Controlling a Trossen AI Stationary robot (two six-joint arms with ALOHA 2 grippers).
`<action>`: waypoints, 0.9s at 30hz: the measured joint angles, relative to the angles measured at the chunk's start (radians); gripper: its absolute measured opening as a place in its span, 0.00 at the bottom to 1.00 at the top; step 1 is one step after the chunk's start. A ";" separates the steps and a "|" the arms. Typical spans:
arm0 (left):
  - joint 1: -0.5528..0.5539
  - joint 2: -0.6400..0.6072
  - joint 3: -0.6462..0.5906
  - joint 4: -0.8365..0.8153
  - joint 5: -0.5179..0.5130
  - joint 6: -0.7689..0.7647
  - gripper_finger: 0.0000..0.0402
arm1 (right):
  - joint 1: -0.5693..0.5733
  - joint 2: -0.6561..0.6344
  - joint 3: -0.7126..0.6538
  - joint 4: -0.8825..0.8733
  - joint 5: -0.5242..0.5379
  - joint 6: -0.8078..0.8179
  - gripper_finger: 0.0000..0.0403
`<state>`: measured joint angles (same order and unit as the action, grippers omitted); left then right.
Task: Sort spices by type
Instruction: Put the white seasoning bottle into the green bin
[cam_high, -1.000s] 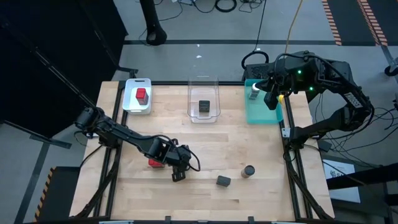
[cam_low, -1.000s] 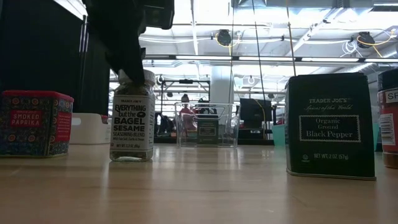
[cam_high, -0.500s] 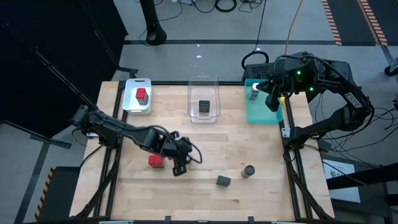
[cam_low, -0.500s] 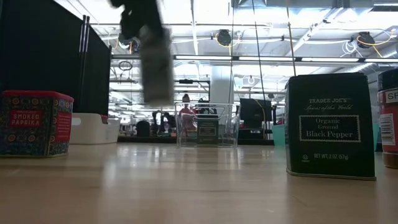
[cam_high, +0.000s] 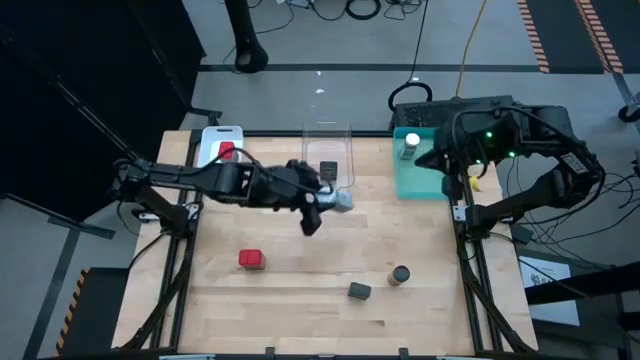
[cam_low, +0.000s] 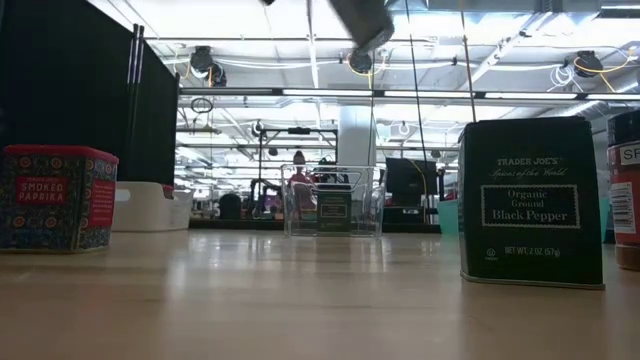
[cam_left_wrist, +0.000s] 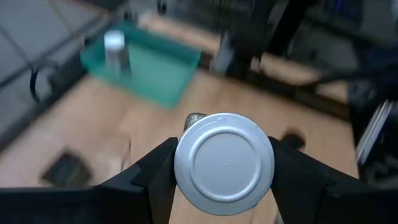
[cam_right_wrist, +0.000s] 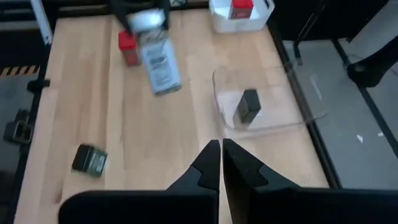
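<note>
My left gripper hangs above the middle of the table, shut on a clear spice jar with a pale round cap. The low view shows only the jar's bottom. My right gripper is shut and holds nothing, by the teal tray's right side. A second clear jar stands in that tray. One red tin is in the white tray, another stands on the table. One dark tin stands in the clear tray, another stands near the front. My left gripper pinches the jar at its cap end, one finger on each side of the cap rim. The fingers slant down toward the table's right side and lie along the jar. The jar is lifted clear and tilted, its bottom pointing away from the wrist.
A round jar with a dark top stands near the front right. The white tray, the clear tray and the teal tray line the far edge. Bare wood lies between the trays and the front things.
My left gripper has lifted the jar off the table beside the red tin. It has carried it up and toward the far right, to the clear tray's front, and has tipped from pointing down to slanting. The jar now tilts. My right gripper has drawn slightly toward the front edge.
</note>
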<state>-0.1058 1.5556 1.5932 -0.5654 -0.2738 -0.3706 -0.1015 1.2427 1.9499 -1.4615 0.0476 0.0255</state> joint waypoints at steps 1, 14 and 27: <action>0.006 0.000 0.002 0.041 0.000 0.017 0.53 | 0.009 -0.007 0.000 -0.021 0.002 0.008 0.00; 0.043 0.068 0.009 0.388 0.032 0.126 0.53 | 0.100 -0.106 0.000 -0.069 0.002 0.096 0.00; 0.040 0.108 0.008 0.489 0.062 0.145 0.53 | 0.130 0.040 0.001 0.008 -0.005 0.110 0.41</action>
<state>-0.0658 1.6634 1.6009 -0.0761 -0.2115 -0.2256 0.0288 1.2824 1.9507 -1.4538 0.0422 0.1352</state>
